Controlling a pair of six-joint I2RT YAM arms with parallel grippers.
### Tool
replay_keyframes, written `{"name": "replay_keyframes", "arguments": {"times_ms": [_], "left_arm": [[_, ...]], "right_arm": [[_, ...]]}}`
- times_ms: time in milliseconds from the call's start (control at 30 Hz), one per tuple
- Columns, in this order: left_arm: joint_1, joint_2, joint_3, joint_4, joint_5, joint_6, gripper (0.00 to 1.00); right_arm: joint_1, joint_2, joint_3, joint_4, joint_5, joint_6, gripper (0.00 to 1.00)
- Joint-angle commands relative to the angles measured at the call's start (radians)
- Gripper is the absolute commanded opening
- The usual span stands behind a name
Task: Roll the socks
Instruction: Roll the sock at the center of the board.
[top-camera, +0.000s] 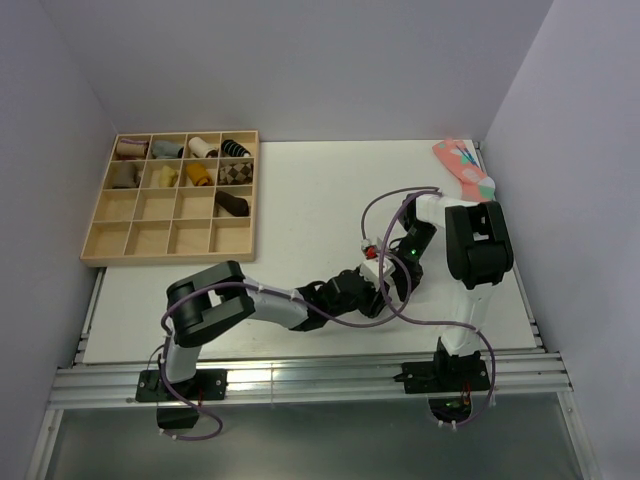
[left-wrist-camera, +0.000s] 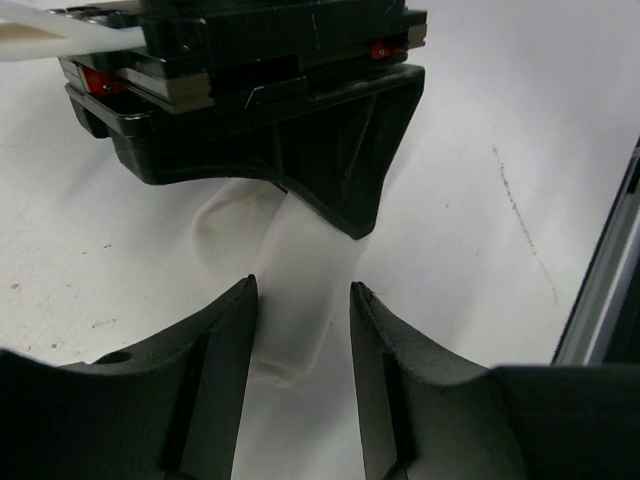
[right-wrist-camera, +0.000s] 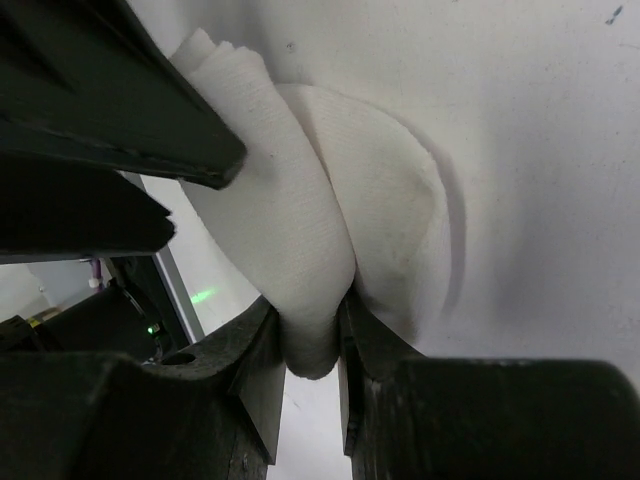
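Note:
A white sock (right-wrist-camera: 300, 230) lies partly folded on the white table. My right gripper (right-wrist-camera: 305, 305) is shut on a thick fold of it, and the rest spreads flat to the right. In the left wrist view the same sock (left-wrist-camera: 290, 290) runs between my left gripper's (left-wrist-camera: 302, 288) open fingers, which straddle its end without clamping it. The right gripper's black body (left-wrist-camera: 270, 100) sits just beyond. In the top view both grippers meet at mid-table, left (top-camera: 385, 292) and right (top-camera: 380, 262), and hide the white sock. A pink patterned sock (top-camera: 463, 168) lies flat at the back right.
A wooden compartment tray (top-camera: 130, 238) stands at the back left with several rolled socks in its rear cells. Purple cables loop around both arms. The metal rail (left-wrist-camera: 600, 300) at the table's near edge is close to the left gripper.

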Motion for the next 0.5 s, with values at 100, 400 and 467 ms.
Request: {"name": "replay_keyframes", "arguments": {"times_ms": [100, 400, 467], "left_arm": [[0.004, 0.058, 0.076, -0.034, 0.044, 0.066, 0.47], [0.034, 0.112, 0.119, -0.075, 0.060, 0.033, 0.39], [0.034, 0.129, 0.128, -0.106, 0.065, 0.028, 0.31]], "right_arm": [[-0.011, 0.040, 0.003, 0.102, 0.105, -0.009, 0.16], [-0.011, 0.018, -0.005, 0.110, 0.088, -0.003, 0.18], [-0.011, 0.009, -0.008, 0.118, 0.080, 0.002, 0.19]]}}
